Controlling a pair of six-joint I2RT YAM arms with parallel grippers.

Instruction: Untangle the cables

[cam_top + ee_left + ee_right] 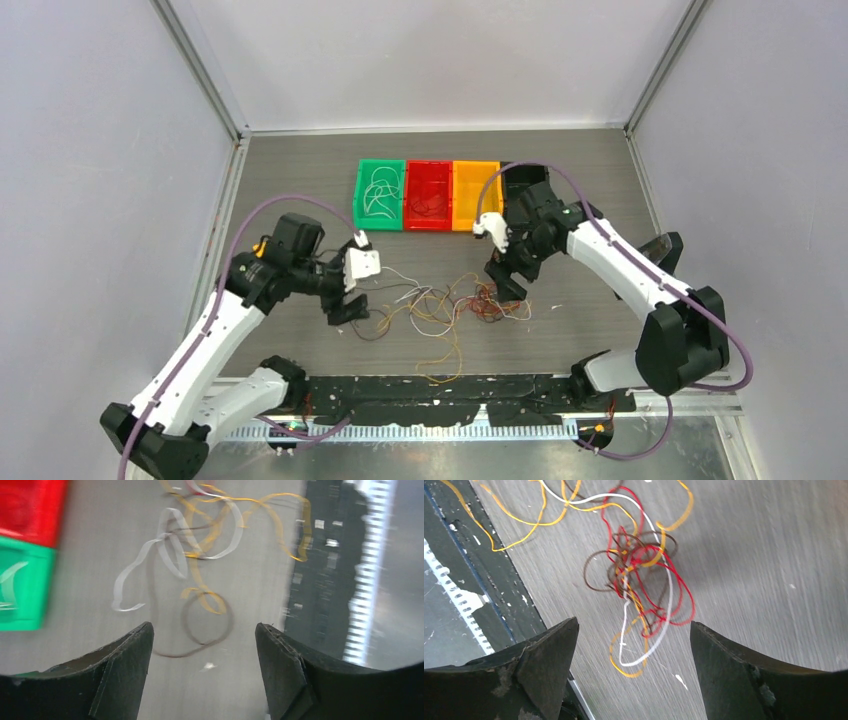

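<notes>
Right end effector (634, 630) wide open, empty, over red knot in cables (640, 575); left end effector (202, 632) open, empty. I should pinch one outer strand, pull slowly.

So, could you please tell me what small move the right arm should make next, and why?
Probably lower the right gripper straight down and close on the red strands. Its jaws stand open above the table, and the knotted clump of cables lies directly between them, red, brown, white and yellow intertwined, so nothing is gripped yet.
</notes>
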